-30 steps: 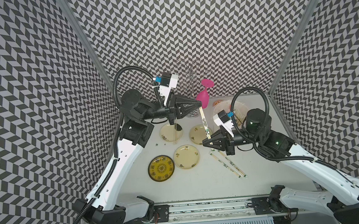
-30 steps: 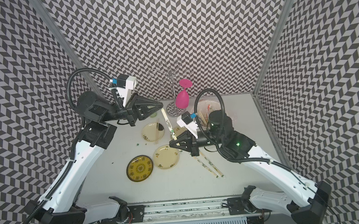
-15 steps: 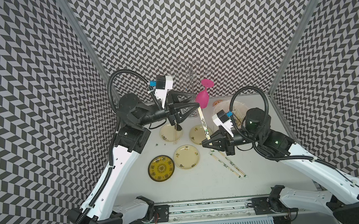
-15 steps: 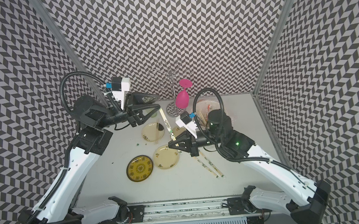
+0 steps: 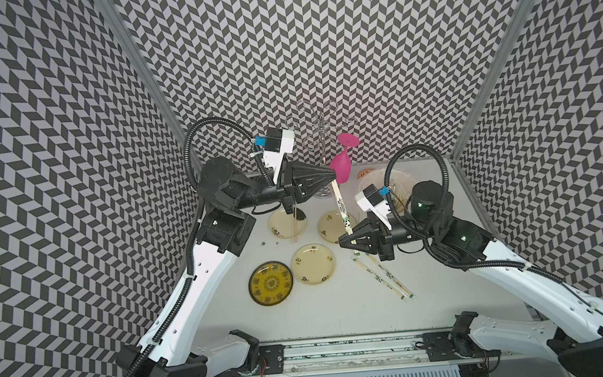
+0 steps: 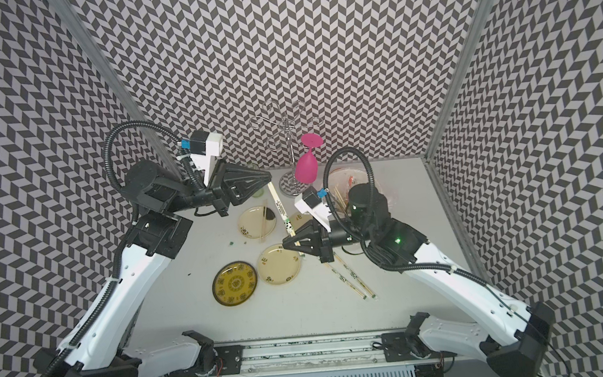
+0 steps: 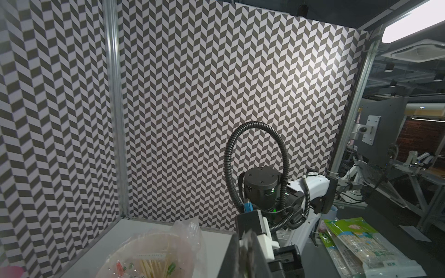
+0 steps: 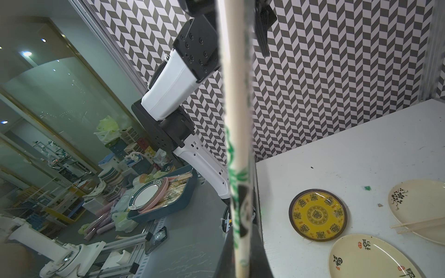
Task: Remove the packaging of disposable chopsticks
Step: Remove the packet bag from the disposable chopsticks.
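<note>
While the right gripper (image 5: 342, 238) pinches the low end of one packaging sleeve (image 5: 342, 210) in the middle of the frame, the left gripper (image 5: 333, 175) squeezes its top end. Two more sleeves (image 5: 384, 280) lie lower right on the table (image 5: 338, 304); bare chopsticks (image 5: 293, 227) rest on a plate (image 5: 277, 220).

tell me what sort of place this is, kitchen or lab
Most likely a robotics lab test cell, not a kitchen: chevron-patterned panels wall in a white table worked by a left arm and right arm, and a wrist view shows a storage bin of plates outside.
</note>
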Robot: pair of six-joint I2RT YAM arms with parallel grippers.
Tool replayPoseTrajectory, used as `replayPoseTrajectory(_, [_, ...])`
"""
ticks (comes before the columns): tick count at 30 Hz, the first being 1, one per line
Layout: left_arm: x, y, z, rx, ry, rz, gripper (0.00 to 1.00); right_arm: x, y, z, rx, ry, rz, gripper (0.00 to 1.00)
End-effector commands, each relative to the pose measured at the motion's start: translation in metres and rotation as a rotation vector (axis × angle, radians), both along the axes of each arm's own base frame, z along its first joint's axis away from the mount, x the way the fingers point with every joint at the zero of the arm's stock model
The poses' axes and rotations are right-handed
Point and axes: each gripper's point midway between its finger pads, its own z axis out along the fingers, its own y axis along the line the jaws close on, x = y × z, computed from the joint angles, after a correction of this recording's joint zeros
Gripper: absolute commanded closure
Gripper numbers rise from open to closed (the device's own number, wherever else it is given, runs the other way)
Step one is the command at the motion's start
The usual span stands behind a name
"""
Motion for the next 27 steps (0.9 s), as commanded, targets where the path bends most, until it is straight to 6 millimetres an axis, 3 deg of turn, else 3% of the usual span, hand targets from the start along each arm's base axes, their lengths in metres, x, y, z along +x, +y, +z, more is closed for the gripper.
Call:
replayPoseTrajectory(1, [-0.009,0.002,0.008,-0.015,-0.048,-0.030,0.99,-0.006,0.002,0.010,0.035,-0.041,0.034,1.00])
replayPoseTrajectory(9, [0.010,0.006,0.007,-0.030,-0.119,0.163,1.00,-0.005,0.004,0.012,0.031,-0.014,0.035,1.00])
replayPoseTrajectory(13, [0.033,0.001,-0.005,0.001,-0.184,0.447,1.00,-0.005,0.006,0.037,0.083,0.046,0.030,1.00])
replayPoseTrajectory(17, [0.060,-0.003,-0.031,0.083,-0.188,0.676,1.00,0.002,0.009,0.061,0.134,0.136,-0.011,1.00])
replayPoseTrajectory(27, [0.064,-0.012,-0.058,0.206,-0.296,0.931,1.00,0.005,0.009,0.089,0.194,0.210,-0.021,1.00])
